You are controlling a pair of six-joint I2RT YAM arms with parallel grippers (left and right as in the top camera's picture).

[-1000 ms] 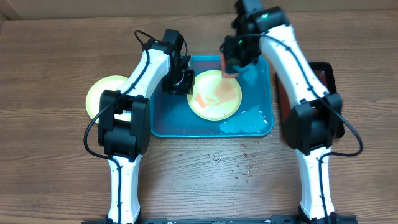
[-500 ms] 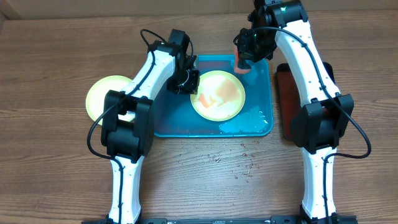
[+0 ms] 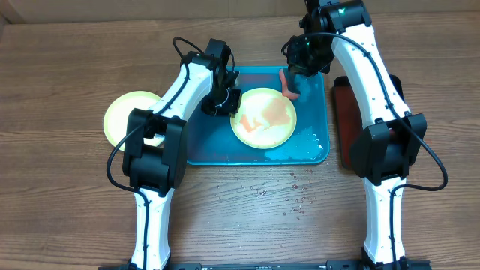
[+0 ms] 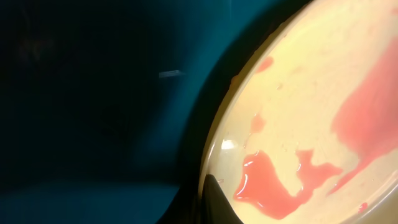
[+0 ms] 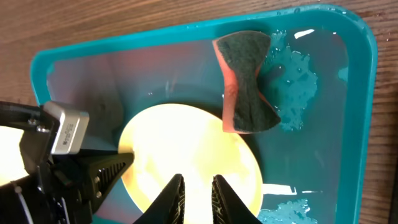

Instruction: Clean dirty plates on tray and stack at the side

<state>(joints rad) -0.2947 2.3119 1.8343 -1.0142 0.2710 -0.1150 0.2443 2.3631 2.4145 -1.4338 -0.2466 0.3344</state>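
One yellow-green plate lies aside on the surface, while the smeared plate in the tray awaits cleaning, with the left fingers clamped on its rim and the right fingers narrowly parted, empty.

Sponge free; left jaws tight on plate

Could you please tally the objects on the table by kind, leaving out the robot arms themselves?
Trays: 2 (turquoise tray, dark red tray)
Plates: 2 in view (yellow-green plate in the turquoise tray, yellow-green plate left of it)
Sponges: 1 (sponge, lying in the turquoise tray)
Total: 5
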